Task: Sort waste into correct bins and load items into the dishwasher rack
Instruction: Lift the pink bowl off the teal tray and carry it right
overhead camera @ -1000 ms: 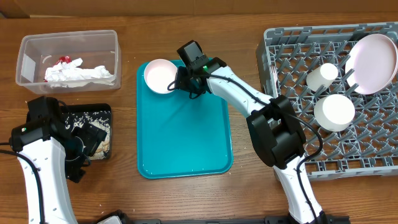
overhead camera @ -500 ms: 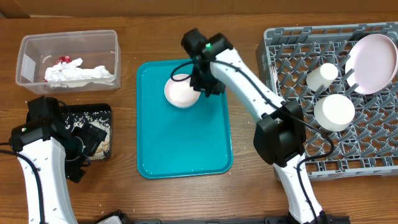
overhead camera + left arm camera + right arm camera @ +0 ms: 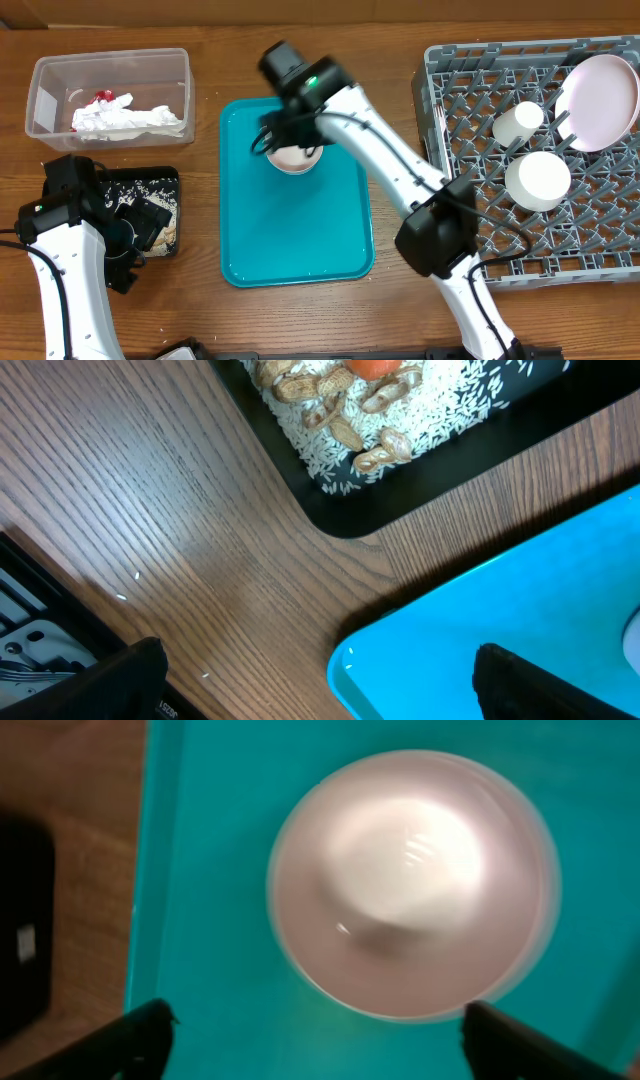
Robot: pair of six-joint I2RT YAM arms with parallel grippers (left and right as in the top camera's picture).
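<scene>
On the smooth teal tray sits a round, glossy pink bowl, directly beneath the right gripper, whose fingers are spread wide, not touching it; the left gripper is likewise spread over the wood-grain table; a black bin holds rice and peanuts.

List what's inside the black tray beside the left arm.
The black rectangular plastic tray holds white rice grains, peanuts in their shells and one orange-red round piece. In the overhead view the left arm covers part of it, hiding the rest.
</scene>
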